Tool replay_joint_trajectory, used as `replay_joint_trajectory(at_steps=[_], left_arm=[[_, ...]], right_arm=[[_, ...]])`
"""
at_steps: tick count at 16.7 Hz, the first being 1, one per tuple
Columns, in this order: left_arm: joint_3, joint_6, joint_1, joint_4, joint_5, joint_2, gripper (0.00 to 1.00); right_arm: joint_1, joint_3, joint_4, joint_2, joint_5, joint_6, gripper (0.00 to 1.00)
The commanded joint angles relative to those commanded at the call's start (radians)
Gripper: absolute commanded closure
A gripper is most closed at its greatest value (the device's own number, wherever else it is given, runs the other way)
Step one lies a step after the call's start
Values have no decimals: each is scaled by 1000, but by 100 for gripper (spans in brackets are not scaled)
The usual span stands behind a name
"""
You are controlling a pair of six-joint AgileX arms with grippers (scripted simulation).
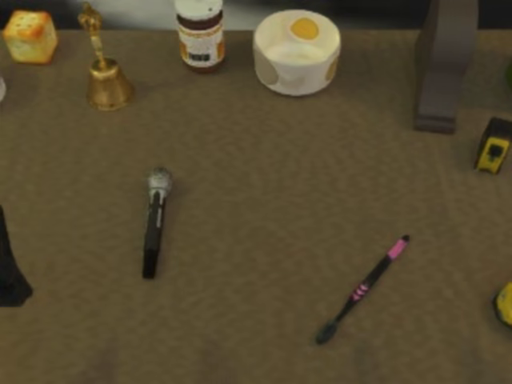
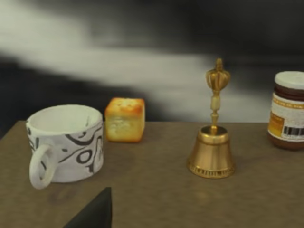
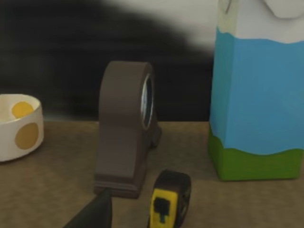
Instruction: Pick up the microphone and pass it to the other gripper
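Brown table, dark backdrop. Microphone (image 1: 154, 220) lying flat left of centre, mesh head toward the far edge, black handle toward the near edge. Probably rigid, light, apt to roll; best pinched mid-handle. Left gripper (image 1: 11, 268) parked at left edge, well apart from it; finger state impossible to tell. Right gripper unseen from above.

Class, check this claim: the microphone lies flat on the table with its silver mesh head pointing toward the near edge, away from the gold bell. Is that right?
Not quite. The microphone does lie flat on the table, but its silver mesh head points toward the far edge, toward the gold bell; the black handle end is the near one. The top view shows this.
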Motion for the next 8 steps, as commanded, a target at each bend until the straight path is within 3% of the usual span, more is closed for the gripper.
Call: replay_joint_trajectory(at_steps=[4,8], left_arm=[[30,-8,-10,-21,0,31,0],[200,-54,-59,-138,-2,221,0]], right_arm=[[0,0,0,0,0,0,0],[0,0,0,0,0,0,0]])
